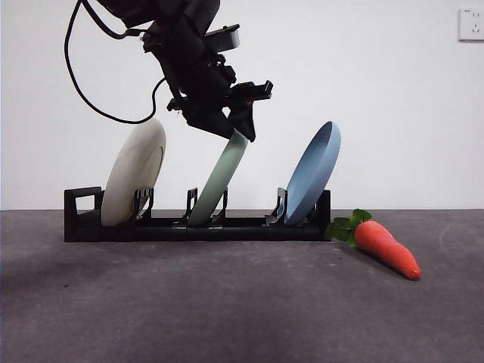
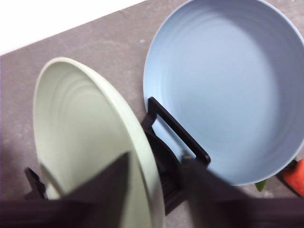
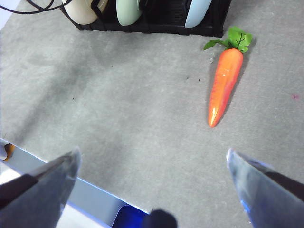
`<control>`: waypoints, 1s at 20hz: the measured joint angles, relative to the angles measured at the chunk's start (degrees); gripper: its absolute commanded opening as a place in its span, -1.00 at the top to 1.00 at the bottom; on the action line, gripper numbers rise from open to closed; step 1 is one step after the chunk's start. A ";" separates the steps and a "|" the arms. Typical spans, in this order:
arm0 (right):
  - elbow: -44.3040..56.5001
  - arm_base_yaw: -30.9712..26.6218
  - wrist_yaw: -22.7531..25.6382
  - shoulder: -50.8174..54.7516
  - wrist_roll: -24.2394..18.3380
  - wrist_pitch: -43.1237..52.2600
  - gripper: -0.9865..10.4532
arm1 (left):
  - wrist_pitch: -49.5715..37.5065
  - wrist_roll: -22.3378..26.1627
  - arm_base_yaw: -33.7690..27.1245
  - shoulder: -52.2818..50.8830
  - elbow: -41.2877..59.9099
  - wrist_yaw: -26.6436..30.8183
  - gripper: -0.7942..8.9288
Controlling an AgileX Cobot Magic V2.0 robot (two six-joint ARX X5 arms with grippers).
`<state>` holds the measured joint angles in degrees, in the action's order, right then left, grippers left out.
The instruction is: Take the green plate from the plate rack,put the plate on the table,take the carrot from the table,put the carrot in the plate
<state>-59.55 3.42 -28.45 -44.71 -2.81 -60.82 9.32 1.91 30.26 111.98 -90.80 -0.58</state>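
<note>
The pale sage-green round plate (image 1: 219, 185) stands tilted in the middle slot of the long black plastic rack (image 1: 197, 227), between a cream-white plate (image 1: 134, 181) and a light blue plate (image 1: 314, 172). I see my left tool (image 1: 240, 130) at its top rim, jaws straddling the edge on both faces. The right tool (image 3: 152, 190) hangs spread wide above the dark grey tabletop (image 3: 133, 109). The orange toy carrot (image 1: 386, 247) lies beside the rack's end.
</note>
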 measured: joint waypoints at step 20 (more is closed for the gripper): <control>0.00 0.00 -0.02 0.00 0.00 0.00 -0.38 | 2.71 -8.61 -3.17 -3.34 -4.55 -16.11 0.85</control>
<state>-59.55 3.42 -28.47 -44.71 -2.81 -60.82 12.03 -6.70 27.09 108.64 -95.35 -16.69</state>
